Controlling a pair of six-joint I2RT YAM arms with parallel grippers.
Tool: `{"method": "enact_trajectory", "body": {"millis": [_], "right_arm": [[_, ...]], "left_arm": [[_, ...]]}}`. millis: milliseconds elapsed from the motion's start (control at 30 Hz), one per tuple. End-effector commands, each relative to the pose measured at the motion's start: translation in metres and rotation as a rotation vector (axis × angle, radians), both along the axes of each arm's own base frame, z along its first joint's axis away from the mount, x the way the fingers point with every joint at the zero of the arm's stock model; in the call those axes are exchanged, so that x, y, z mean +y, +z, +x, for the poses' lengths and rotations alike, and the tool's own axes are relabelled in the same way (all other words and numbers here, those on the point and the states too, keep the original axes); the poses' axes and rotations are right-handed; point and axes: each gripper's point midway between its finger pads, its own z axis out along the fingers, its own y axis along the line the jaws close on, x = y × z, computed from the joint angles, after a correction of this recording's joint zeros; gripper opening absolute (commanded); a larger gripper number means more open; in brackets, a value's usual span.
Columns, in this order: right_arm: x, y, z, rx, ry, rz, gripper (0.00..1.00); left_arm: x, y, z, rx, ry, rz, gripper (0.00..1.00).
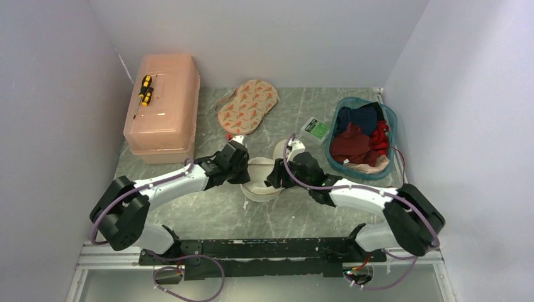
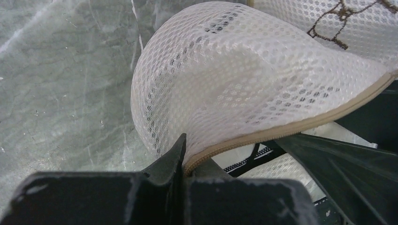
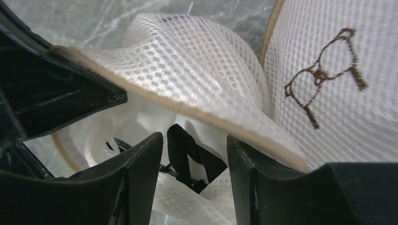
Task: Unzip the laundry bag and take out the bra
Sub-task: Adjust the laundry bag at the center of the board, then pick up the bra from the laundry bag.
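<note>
On the grey marbled table [image 1: 208,217], the small white mesh laundry bag [image 1: 261,187] sat mid-table, the left gripper [image 2: 186,158] pinching its cream rim at 9 o'clock, the right gripper [image 3: 195,174] spread open at 3 o'clock.

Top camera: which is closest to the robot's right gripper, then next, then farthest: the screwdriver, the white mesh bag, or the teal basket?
From the right gripper:
1. laundry bag, right at its fingers, mid-table.
2. teal basket, off to the back right.
3. screwdriver, far back left, lying on the peach box.
</note>
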Motion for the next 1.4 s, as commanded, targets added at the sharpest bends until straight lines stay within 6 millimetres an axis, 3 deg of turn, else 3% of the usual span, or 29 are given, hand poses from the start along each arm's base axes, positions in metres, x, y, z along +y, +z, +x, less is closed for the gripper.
{"method": "enact_trajectory", "body": {"millis": [0,233,467,633,900,1033,1367], "right_arm": [[0.023,0.013,0.017,-0.018,0.023,0.085,0.58],[0.011,-0.012,0.029,0.007,-0.039,-0.042,0.67],[0.004,-0.027,-0.015,0.059,0.024,-0.057,0.72],[-0.005,-0.038,-0.027,0.109,-0.010,-0.039,0.75],[-0.007,-0.037,-0.008,0.103,-0.104,-0.018,0.80],[0.003,-0.032,0.004,0.123,-0.134,0.030,0.80],[0.020,-0.059,0.002,0.242,-0.123,0.015,0.76]], "left_arm": [[-0.004,0.000,0.004,0.006,0.025,-0.007,0.03],[-0.004,-0.012,0.002,0.042,0.034,0.007,0.03],[-0.012,-0.015,-0.003,0.046,-0.005,-0.030,0.03],[-0.019,-0.025,-0.007,0.050,-0.069,-0.040,0.03],[-0.019,-0.041,-0.018,0.071,-0.087,-0.023,0.03],[-0.019,-0.044,-0.021,0.070,-0.098,-0.016,0.03],[-0.020,-0.052,-0.027,0.080,-0.105,-0.015,0.03]]}}
